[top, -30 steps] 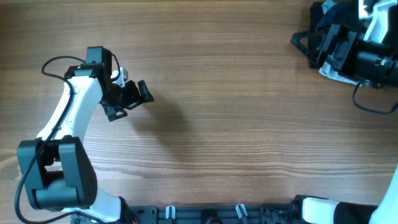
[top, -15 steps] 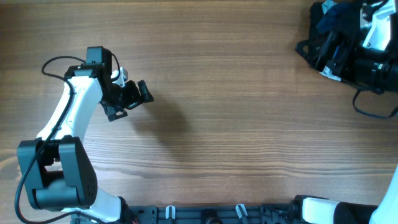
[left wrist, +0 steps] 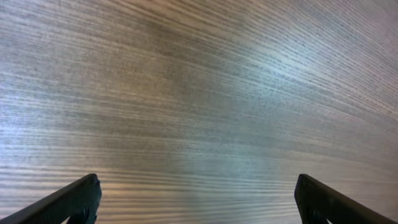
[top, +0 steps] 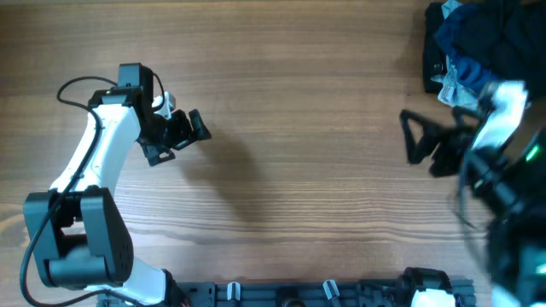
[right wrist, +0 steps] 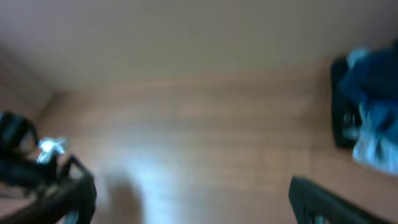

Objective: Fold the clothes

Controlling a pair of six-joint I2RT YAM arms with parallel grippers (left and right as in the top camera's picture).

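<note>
A pile of dark navy and light blue clothes lies in the table's far right corner, also at the right edge of the blurred right wrist view. My right gripper is open and empty, in front of and to the left of the pile, blurred with motion; only bare wood lies between its fingers. My left gripper is open and empty over bare wood on the left side, far from the clothes. In the left wrist view its fingertips frame only table.
The wooden table fills the view. A dark rail with clips runs along the front edge. The left arm stretches from the front left corner.
My right arm has swung quickly away from the clothes pile toward the front, leaving the pile uncovered. The left arm has not moved.
</note>
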